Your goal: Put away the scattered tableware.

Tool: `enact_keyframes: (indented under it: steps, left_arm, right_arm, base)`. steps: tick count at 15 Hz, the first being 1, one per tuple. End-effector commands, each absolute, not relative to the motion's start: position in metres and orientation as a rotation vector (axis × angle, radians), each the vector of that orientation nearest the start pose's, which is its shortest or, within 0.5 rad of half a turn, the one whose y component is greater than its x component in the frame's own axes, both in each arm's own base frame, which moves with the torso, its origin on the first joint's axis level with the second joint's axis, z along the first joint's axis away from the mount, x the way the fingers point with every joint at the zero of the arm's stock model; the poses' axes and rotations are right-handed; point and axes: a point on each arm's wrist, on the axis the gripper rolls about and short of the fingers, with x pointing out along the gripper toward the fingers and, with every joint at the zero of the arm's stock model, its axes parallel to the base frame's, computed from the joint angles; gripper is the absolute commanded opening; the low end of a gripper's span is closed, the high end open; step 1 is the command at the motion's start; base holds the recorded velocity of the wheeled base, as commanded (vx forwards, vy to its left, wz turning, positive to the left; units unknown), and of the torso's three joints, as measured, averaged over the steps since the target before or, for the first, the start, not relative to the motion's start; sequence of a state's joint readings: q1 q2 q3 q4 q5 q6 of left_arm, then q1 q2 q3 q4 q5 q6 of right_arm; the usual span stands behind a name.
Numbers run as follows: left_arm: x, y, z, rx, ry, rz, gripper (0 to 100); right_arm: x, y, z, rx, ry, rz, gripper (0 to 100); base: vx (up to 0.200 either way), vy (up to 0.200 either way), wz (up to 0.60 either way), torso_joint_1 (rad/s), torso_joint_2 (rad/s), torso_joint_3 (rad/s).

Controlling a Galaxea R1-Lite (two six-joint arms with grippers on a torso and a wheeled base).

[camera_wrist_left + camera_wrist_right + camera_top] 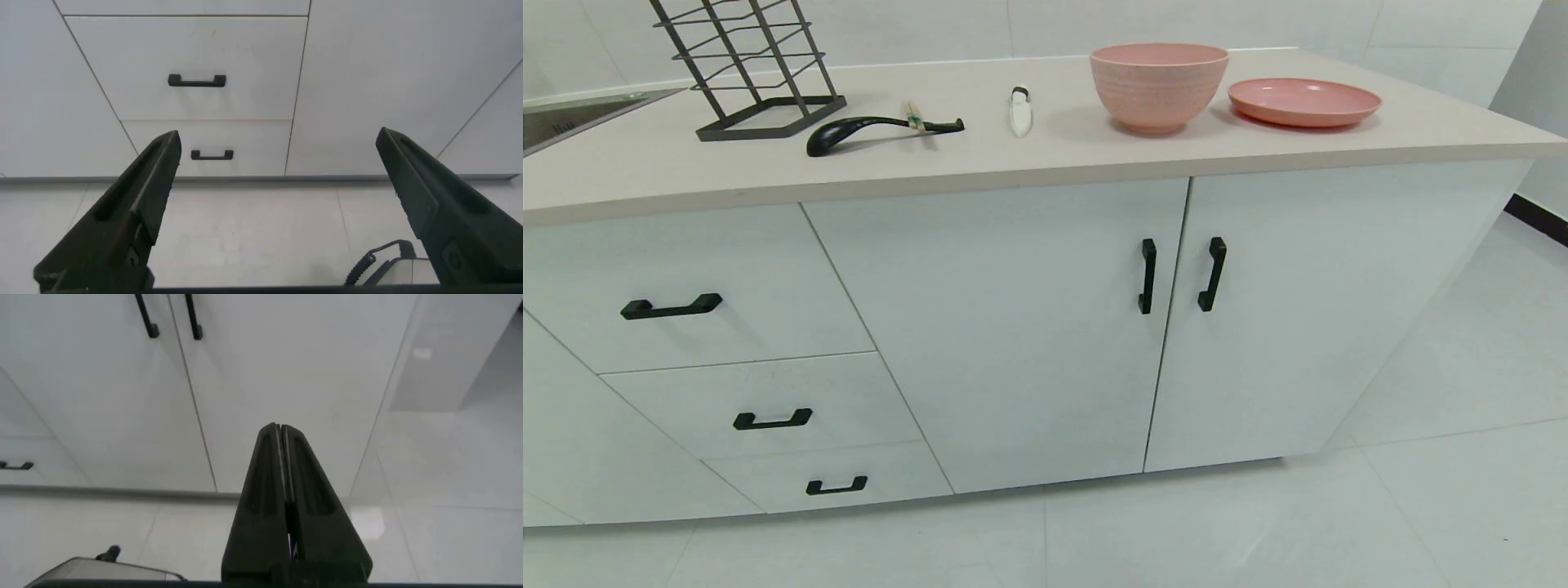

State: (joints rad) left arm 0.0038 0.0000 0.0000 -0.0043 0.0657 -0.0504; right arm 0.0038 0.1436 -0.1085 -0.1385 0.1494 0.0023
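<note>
Sitting on counter (1045, 159), pink bowl (1159, 86) beside pink plate (1304, 100), left claw (278, 140) wide apart, empty, right claw (280, 434) closed, empty

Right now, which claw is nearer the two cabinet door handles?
Right, likely. The right claw, shut, sits low facing the cabinet doors, below the door handles. The left claw, open, faces the lower drawer handles, off to their side.

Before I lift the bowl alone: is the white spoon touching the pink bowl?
Apart. The head view shows a wide strip of bare countertop between the white spoon and the pink bowl.
</note>
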Motion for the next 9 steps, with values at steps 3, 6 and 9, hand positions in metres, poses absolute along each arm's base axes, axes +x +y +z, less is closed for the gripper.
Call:
enact_keyframes:
  steps: [3,6,9]
  left_arm:
    - [-0.023,0.001,0.076,-0.051,-0.006,0.069,100]
    - [-0.023,0.001,0.076,-0.051,-0.006,0.069,100]
    - [-0.023,0.001,0.076,-0.049,-0.006,0.069,100]
  right_arm:
    - [0.059,0.006,0.179,-0.017,0.019,0.220,0]
    - [0.127,0.007,0.167,-0.052,-0.001,0.222,0]
    - [0.155,0.002,0.151,-0.080,0.070,0.315,100]
  base:
    - [0.000,0.000,0.00,0.000,0.00,0.000]
    - [0.000,0.000,0.00,0.000,0.00,0.000]
    - [0.000,0.000,0.00,0.000,0.00,0.000]
